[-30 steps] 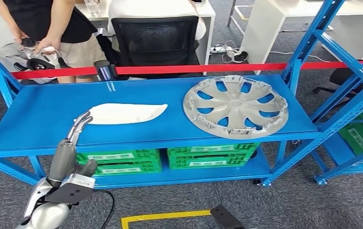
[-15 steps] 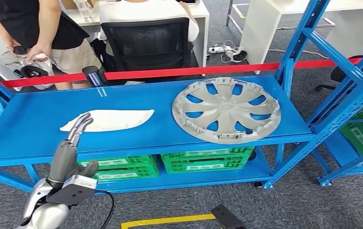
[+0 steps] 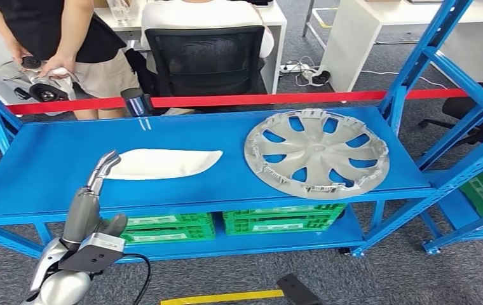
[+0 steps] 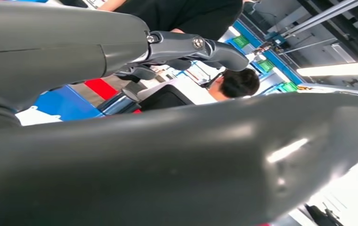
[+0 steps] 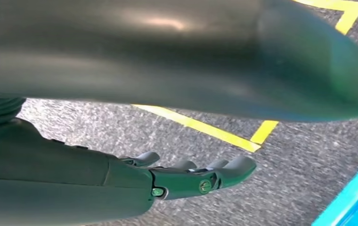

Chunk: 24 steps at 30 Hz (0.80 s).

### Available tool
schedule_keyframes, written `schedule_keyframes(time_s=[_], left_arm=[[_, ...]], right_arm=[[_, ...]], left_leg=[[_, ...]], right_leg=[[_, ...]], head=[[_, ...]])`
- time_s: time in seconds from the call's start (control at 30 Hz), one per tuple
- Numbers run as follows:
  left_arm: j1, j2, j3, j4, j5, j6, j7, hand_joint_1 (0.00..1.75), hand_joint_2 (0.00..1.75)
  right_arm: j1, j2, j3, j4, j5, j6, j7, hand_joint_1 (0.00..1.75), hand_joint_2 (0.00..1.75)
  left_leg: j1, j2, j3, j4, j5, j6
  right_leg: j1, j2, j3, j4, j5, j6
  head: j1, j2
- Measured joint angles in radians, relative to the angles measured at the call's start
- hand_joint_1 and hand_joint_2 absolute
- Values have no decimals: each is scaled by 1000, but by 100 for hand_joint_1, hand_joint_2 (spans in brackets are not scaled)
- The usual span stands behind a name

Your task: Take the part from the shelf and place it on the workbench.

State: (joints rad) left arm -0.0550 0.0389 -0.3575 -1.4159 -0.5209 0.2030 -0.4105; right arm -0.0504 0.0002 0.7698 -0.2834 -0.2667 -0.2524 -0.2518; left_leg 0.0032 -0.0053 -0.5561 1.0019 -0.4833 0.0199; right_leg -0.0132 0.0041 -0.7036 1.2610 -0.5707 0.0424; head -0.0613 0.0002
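No brand or writing could be read anywhere; the green crates (image 3: 169,227) under the shelf carried pale label strips, too small to make out. At the lower left of the head view the left hand (image 3: 91,198) rose from its silver arm, fingers (image 3: 103,166) stretched out straight and together, thumb splayed to the side, holding nothing. The fingertips lay at the left end of the white part (image 3: 163,163), and whether they touched it or hung just above could not be told from this angle. That flat, leaf-shaped white part lay on the blue shelf (image 3: 48,171), left of centre. To its right, well apart, a grey hubcap (image 3: 316,153) lay flat on the same shelf. A red barrier tape (image 3: 277,98) ran across behind the shelf, and a person (image 3: 67,44) stood at the upper left beyond it, beside a black office chair (image 3: 206,60). In the right wrist view the right hand (image 5: 186,179) hung over grey carpet with yellow floor lines (image 5: 224,134), fingers extended and loosely together, empty.
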Motion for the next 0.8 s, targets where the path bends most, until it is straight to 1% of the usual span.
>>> schedule_keyframes(time_s=[0.03, 0.07, 0.1, 0.13, 0.17, 0.2, 0.3, 0.33, 0.4, 0.43, 0.53, 0.57, 0.63, 0.8], left_arm=[[0, 0, 0, 0, 0, 0, 0, 0, 0], [1, 0, 0, -1, -1, 0, 0, 0, 0], [1, 0, 0, -2, -1, 0, 0, 0, 0], [1, -1, 1, -3, -1, -1, 0, 0, 0], [1, -1, 2, -4, 1, -3, 0, 0, 0], [1, -1, 3, -5, 4, -6, 0, 0, 0], [1, 0, 5, -6, 11, -12, 0, 0, 0], [1, -1, 6, -6, 12, -12, 0, 0, 0], [1, -1, 6, -7, 12, -11, 0, 0, 0], [2, -1, 7, -7, 10, -11, 0, 0, 0], [2, -1, 8, -7, 2, -8, 0, 0, 0], [2, -1, 8, -7, 1, -8, 0, 0, 0], [2, -1, 10, -7, -1, -8, 0, 0, 0], [0, -5, 12, -6, 24, -16, 8, 0, 0]], right_arm=[[0, 0, 0, 0, 0, 0, 0, 0, 0], [-1, 0, 0, 0, 0, 0, 0, 0, 0], [-2, 0, 0, 0, 0, 1, 0, 0, 0], [-2, 0, 0, 0, 0, 3, 0, 0, 0], [-2, 0, 0, 0, 0, 5, 0, 0, 0], [-2, 0, 0, 0, 1, 7, 0, 0, 0], [-2, 0, 0, 0, 2, 13, -1, 0, 0], [-2, 0, 0, 0, 3, 15, -2, 0, 0], [-2, 0, 0, 0, 3, 19, -3, 0, 0], [-2, 0, 0, 0, 3, 21, -3, 0, 0], [-2, 0, 0, 0, 3, 23, -3, 0, 0], [-2, 0, 0, 0, 2, 23, -3, 0, 0], [-2, 0, 0, 1, 1, 22, -3, 0, 0], [-2, 0, 0, 5, -10, 19, -6, 0, 0]], left_leg=[[1, -1, 6, 2, -6, -3], [-1, -1, 11, 4, -12, -8], [-3, -2, 15, 7, -18, -14], [-5, -3, 16, 9, -22, -19], [-7, -3, 16, 11, -26, -23], [-7, -4, 17, 10, -27, -19], [-7, -3, 22, 6, -27, -3], [-7, -3, 24, 4, -27, -3], [-7, -3, 27, -2, -26, -7], [-7, -3, 28, -4, -25, -11], [-6, -3, 30, -8, -24, -29], [-6, -3, 30, -9, -24, -33], [-6, -3, 30, -9, -24, -35], [-6, -3, 31, -8, -24, -36]], right_leg=[[-1, 0, 27, -66, 44, -1], [-1, -1, 57, -134, 76, -3], [-1, 0, 81, -189, 96, -9], [0, 0, 95, -218, 101, -16], [1, 1, 98, -227, 98, -22], [1, 2, 98, -229, 99, -27], [3, 2, 100, -231, 98, -32], [3, 3, 100, -231, 97, -34], [5, 2, 101, -231, 94, -38], [5, 2, 102, -231, 93, -40], [5, 2, 102, -230, 92, -42], [5, 2, 102, -230, 92, -43], [5, 2, 102, -230, 92, -43], [4, 2, 104, -232, 93, -42]], head=[[0, 0], [0, 0], [0, 0], [0, 0], [-1, 0], [-1, 0], [-1, 0], [-1, 0], [-1, 0], [-1, 0], [-1, 0], [-1, 0], [-1, 0], [-1, 0]])
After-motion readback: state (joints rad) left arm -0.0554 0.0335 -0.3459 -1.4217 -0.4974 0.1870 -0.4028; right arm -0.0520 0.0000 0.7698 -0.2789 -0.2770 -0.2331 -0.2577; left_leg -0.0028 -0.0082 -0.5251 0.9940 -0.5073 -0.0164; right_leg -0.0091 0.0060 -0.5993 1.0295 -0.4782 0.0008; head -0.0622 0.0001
